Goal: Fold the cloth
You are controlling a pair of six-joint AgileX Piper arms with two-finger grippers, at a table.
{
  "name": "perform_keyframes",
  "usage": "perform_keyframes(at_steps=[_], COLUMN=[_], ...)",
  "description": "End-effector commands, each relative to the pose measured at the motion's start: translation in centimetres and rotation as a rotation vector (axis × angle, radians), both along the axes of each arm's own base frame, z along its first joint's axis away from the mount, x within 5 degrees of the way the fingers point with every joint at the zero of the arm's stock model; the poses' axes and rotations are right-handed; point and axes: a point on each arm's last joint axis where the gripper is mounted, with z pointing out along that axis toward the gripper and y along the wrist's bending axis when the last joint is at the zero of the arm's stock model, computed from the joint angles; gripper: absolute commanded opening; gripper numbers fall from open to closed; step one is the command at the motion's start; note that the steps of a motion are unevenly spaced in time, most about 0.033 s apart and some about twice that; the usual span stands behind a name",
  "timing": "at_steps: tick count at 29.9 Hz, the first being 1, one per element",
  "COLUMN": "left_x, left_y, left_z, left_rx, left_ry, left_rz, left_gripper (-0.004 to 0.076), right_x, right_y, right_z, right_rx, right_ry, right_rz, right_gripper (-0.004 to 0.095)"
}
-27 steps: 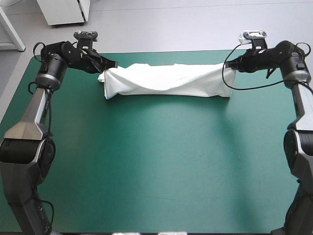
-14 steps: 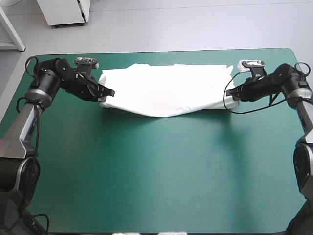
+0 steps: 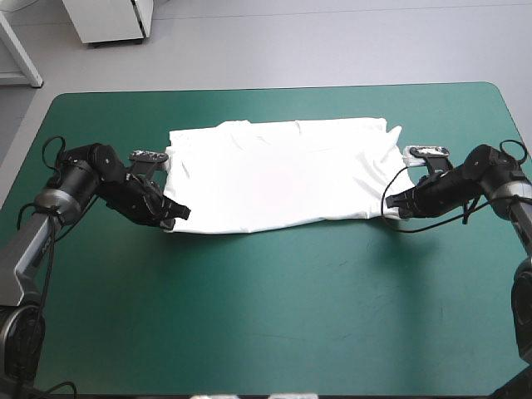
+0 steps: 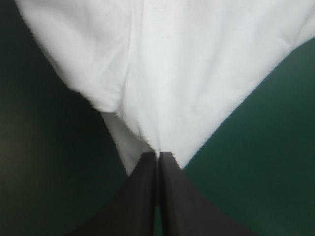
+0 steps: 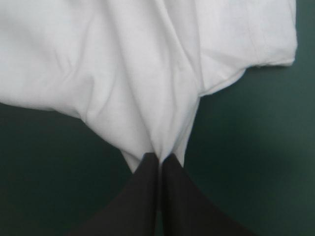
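I see the T-shirt (image 3: 278, 174) spread out over the teal-green bench (image 3: 266, 316), its near edge held up, left pincer (image 3: 184, 212) clamped on its near-left corner, right pincer (image 3: 390, 201) clamped on its near-right.

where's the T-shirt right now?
High view: the T-shirt is spread over the far half of the table, near corners held up by the left gripper and right gripper.

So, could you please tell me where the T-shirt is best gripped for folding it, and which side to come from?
Probably at its two near corners, one from each end, low along the table. The T-shirt is spread wide, so only its edges offer a pinch; the left gripper and right gripper are shut on those corners.
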Motion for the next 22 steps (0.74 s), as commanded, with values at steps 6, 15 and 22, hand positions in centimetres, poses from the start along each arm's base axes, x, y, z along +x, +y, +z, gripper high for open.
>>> perform_keyframes(at_steps=[6,15,22], left_x=[-3.1,-5.9,-7.4], left_y=[0.2,0.5,0.8], left_z=[0.1,-0.7,-0.4], left_rx=[-0.02,-0.017,0.0], left_ry=[-0.024,-0.002,-0.008], left_rz=[-0.005,-0.002,-0.006], left_gripper=[-0.0009,-0.0009,-0.0009], right_x=[-4.3,-7.9,-9.1], right_y=[-0.2,0.0,0.1], right_z=[1.3,1.1,1.3], right_rx=[-0.053,-0.06,-0.064], right_ry=[-0.025,-0.023,-0.039], right_rz=[0.013,0.01,0.006], right_gripper=[-0.0017,-0.0017,-0.0013])
